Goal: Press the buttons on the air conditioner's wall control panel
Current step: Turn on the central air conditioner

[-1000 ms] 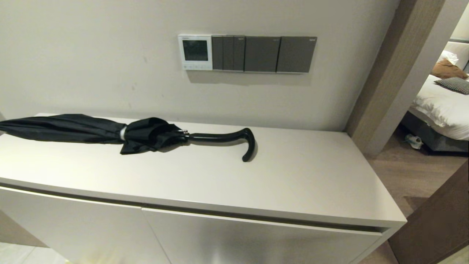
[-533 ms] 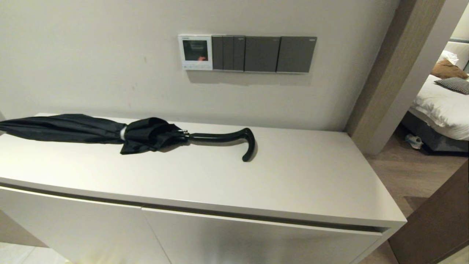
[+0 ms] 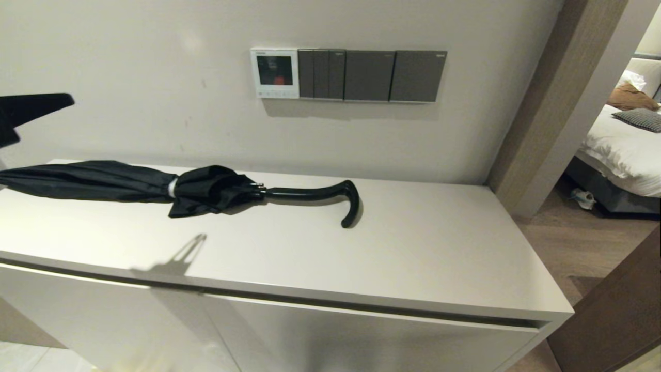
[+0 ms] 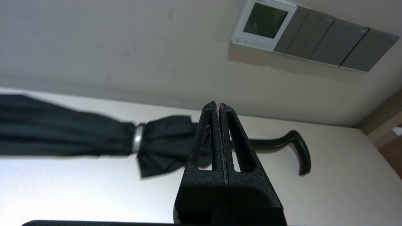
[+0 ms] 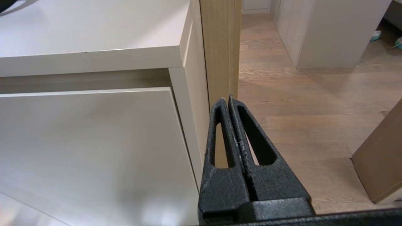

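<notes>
Approaching the thermostat panel (image 3: 274,73) with left gripper (image 4: 218,106) pinched shut, empty, above the umbrella (image 3: 155,188); next, aiming its tip at the buttons (image 3: 274,94).

One control panel (image 3: 274,73), three grey switch plates (image 3: 368,76), and one umbrella (image 3: 155,187) near the bench's (image 3: 413,258) back edge.

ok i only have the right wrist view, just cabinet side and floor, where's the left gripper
observer: left gripper is shut, raised near the cabinet's left end, higher than the black umbrella
operator: is it at the panel yet
observer: no, the air conditioner's wall control panel is on the wall well to its right, not touched
operator: what's beside the panel
observer: dark grey switch plates, flush against its right edge
</notes>
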You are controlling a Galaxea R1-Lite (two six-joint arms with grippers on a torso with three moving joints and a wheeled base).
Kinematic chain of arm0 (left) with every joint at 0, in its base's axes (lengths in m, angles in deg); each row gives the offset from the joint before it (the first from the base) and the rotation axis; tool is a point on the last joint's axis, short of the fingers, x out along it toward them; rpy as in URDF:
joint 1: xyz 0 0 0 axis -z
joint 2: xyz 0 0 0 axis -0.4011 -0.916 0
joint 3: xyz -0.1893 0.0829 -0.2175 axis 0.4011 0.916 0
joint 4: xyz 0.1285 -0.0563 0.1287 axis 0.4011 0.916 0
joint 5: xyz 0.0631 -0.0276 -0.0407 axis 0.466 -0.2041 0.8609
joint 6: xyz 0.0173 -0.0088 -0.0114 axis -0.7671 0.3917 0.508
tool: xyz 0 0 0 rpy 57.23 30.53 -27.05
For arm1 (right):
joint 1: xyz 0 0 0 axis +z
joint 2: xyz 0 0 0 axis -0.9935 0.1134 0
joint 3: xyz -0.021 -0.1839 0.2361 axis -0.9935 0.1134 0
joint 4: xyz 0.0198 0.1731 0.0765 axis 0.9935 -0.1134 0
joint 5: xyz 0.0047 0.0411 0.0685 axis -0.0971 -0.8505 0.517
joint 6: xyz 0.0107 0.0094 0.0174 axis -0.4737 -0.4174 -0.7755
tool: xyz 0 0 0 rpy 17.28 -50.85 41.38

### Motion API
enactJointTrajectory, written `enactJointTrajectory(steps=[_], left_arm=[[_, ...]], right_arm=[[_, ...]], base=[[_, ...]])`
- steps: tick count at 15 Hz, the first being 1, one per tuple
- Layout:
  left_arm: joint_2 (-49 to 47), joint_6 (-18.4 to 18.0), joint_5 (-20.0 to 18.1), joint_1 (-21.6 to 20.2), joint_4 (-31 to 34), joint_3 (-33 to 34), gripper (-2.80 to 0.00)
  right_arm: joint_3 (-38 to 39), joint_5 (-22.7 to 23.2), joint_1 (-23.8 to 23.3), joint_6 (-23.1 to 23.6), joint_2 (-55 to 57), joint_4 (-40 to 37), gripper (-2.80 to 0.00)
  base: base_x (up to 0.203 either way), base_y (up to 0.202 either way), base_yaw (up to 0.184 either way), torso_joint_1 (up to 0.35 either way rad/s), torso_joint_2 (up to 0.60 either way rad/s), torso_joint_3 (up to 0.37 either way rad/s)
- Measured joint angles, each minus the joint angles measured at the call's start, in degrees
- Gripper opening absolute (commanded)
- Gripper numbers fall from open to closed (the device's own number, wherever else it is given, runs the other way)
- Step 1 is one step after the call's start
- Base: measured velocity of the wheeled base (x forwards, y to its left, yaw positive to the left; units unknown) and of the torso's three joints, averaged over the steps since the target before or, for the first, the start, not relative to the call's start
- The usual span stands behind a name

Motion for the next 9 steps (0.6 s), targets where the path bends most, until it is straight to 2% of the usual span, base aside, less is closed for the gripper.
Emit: enactJointTrajectory(steps=[4, 9], left_arm=[[-11.2, 0.1, -1.5, 1.8, -3.9, -6.3, -2.80], [-17.8, 0.0, -0.9, 5.9, -5.0, -11.3, -2.80]], right_arm=[[0.0, 0.0, 0.0, 0.0, 0.0, -0.1, -2.80], [0.0, 0.0, 0.0, 0.0, 0.0, 0.0, -2.80]], base=[[0.000, 0.000, 0.000, 0.000, 0.00, 0.000], [0.000, 0.000, 0.000, 0.000, 0.00, 0.000]])
